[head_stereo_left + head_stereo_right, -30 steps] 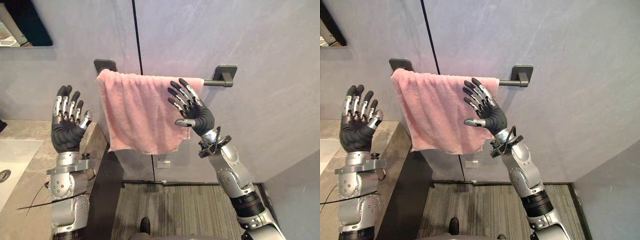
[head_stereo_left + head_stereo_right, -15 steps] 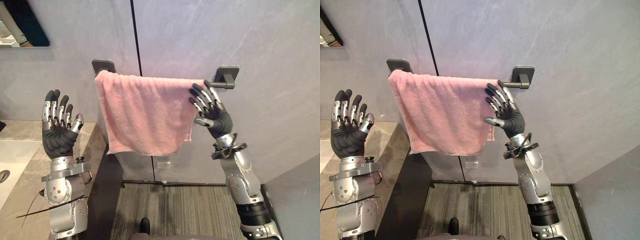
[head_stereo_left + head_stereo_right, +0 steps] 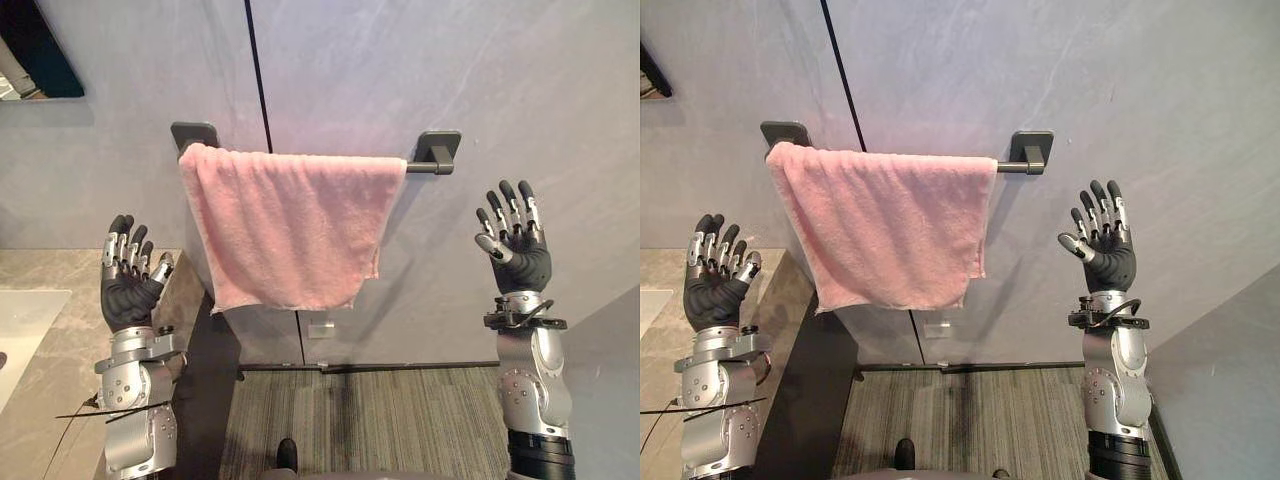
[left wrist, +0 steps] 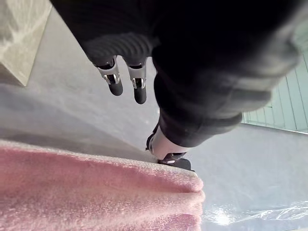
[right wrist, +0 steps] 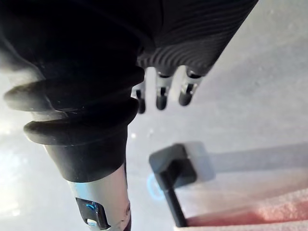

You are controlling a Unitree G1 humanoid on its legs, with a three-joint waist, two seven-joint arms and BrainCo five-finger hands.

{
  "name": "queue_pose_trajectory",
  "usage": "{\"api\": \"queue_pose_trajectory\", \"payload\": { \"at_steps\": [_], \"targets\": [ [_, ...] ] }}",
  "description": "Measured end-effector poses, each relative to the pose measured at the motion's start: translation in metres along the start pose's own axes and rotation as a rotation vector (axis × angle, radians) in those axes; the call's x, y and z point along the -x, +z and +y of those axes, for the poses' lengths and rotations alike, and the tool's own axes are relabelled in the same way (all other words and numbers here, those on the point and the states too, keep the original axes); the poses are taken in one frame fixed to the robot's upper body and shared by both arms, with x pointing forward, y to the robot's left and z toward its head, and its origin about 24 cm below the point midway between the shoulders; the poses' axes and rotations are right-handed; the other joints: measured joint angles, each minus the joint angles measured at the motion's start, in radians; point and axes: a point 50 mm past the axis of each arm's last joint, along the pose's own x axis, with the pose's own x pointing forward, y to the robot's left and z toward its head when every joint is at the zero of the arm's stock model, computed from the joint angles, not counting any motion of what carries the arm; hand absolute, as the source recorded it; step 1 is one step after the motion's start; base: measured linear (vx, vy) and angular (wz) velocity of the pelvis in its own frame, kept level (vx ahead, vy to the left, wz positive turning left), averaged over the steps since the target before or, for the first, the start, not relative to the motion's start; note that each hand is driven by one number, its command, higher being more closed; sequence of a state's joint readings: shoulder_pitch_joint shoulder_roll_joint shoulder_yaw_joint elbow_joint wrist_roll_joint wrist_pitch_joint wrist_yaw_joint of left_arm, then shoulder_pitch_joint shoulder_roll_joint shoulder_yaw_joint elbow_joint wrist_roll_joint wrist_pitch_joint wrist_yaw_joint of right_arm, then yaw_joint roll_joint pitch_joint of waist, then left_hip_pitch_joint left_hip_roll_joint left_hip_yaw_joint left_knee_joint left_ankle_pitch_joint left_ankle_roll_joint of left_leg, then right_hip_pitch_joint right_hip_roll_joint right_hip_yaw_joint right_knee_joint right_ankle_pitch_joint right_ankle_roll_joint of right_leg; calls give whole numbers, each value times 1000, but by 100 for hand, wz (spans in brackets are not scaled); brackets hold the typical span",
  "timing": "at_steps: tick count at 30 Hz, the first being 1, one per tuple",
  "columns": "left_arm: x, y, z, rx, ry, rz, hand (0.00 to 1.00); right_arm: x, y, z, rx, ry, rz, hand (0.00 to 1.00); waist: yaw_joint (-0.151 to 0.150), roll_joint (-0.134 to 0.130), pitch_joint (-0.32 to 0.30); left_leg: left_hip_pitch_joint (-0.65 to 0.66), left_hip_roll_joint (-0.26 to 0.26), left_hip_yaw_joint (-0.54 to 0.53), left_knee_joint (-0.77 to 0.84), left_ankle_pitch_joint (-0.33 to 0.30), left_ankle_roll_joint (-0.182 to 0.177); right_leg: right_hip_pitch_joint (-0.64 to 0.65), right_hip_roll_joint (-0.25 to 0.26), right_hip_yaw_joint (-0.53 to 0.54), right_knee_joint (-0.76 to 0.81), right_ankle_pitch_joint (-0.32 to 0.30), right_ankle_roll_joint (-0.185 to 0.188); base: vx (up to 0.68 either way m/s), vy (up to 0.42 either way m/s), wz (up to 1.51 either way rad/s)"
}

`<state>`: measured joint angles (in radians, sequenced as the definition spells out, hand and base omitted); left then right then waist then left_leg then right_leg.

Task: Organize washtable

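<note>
A pink towel [image 3: 285,225] hangs folded over a dark wall rail [image 3: 432,162], covering most of the bar. My left hand [image 3: 127,285] is raised palm-out above the stone counter's corner, to the towel's left, with straight fingers and nothing in it. My right hand [image 3: 515,250] is held up open to the right of the rail's bracket, apart from the towel. The towel's edge [image 4: 96,192] shows past my left hand in its wrist view. The rail's bracket [image 5: 175,166] shows beyond my right hand's fingers [image 5: 161,96].
A beige stone counter [image 3: 50,330] with a white basin [image 3: 20,315] lies at the lower left. A mirror's corner [image 3: 40,60] hangs at the upper left. Grey wall panels stand behind the rail, with striped carpet floor [image 3: 370,420] below.
My right hand has pulled away from the towel's right edge and now stands well to the right of the rail. My left hand has dropped lower. The camera has shifted slightly.
</note>
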<state>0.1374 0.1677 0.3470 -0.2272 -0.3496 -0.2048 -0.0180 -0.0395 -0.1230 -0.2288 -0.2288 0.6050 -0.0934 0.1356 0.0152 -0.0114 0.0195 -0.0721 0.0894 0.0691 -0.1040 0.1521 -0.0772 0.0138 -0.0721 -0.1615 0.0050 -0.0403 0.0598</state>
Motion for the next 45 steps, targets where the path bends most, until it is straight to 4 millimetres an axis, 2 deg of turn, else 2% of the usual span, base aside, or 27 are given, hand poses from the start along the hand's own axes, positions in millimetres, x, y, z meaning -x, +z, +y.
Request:
{"api": "queue_pose_trajectory", "payload": {
  "at_steps": [8, 14, 21, 26, 32, 35, 40, 45],
  "targets": [
    [0, 0, 2, -12, 7, 2, 0, 2, -2, -3, -7, -26, 6, 0, 0, -2, 2, -27, -1, 0, 0, 3, 4, -21, 0, -1, -7, 8, 1, 4, -1, 0],
    [1, -8, 4, -11, 19, 37, 0, 2, -14, -2, -23, -21, 51, 0, 0, -4, 8, -67, -1, -1, 0, 3, 5, -62, 1, -1, -4, 9, 1, 12, -3, 0],
    [-7, -8, -12, 23, -32, 20, 0, -1, -41, 28, -80, 99, 170, 0, 2, -5, 36, -111, -1, -8, 0, 5, 5, -106, 0, -1, 9, 9, 0, 0, 0, 0],
    [-14, -7, -24, 49, -66, 4, 0, -4, -51, 38, -81, 143, 205, 0, -2, -6, 50, -114, -1, -8, 0, 5, 5, -110, 0, -1, 11, 9, 0, 13, 1, 0],
    [-15, -13, -28, 58, -80, 27, 0, -12, -56, 56, -72, 234, 224, 0, -3, -5, 64, -125, 2, -1, 0, 6, 7, -133, 2, 6, 26, 8, -2, -12, -2, -4],
    [-15, -15, -35, 68, -104, 33, 0, -22, -59, 67, -71, 274, 226, 0, -3, -6, 65, -126, 1, 4, 0, 8, 8, -139, 0, 12, 31, 8, -2, -7, 10, -5],
    [-18, -16, -47, 88, -148, 34, 0, -33, -59, 92, -32, 394, 223, 0, -3, -6, 65, -125, 3, 4, 0, 13, 9, -140, 2, 14, 38, 9, -3, -2, 1, -1],
    [-15, -28, -53, 92, -170, 99, 0, -41, -56, 115, -40, 479, 201, 0, -1, -5, 66, -124, 3, -2, 0, 19, 9, -140, 2, 8, 45, 8, -4, -10, 1, 2]
  ]
}}
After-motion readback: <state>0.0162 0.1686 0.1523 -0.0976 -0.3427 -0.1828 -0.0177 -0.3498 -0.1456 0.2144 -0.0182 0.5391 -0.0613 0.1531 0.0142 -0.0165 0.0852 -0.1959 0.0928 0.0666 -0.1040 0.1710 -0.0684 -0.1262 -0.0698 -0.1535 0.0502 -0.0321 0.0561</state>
